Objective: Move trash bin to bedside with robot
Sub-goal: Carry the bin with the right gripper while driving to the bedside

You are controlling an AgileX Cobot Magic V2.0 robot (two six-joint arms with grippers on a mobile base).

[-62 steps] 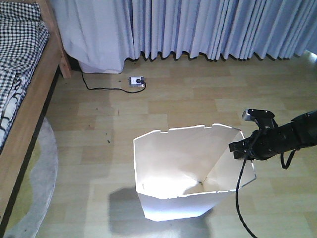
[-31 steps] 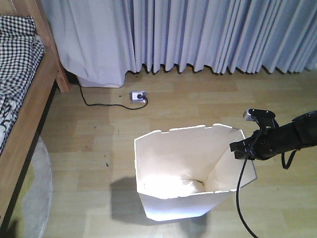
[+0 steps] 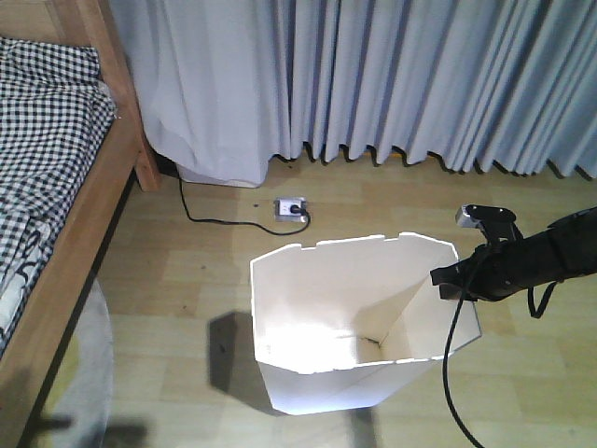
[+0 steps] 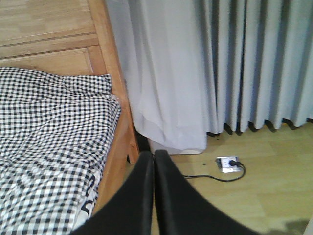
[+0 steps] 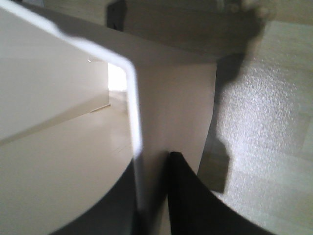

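Trash bin (image 3: 326, 303) stands upright, mouth facing up.

Smooth white plastic trash bin (image 3: 317, 387), wooden bed rail (image 3: 82, 233), checked cloth bedding (image 3: 37, 121), matt wood-look floor (image 3: 187, 271)

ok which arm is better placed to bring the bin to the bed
Right. The right gripper is shut on the trash bin wall, a finger on either side. The left gripper is shut on nothing, aimed toward the bed, nowhere near the bin.
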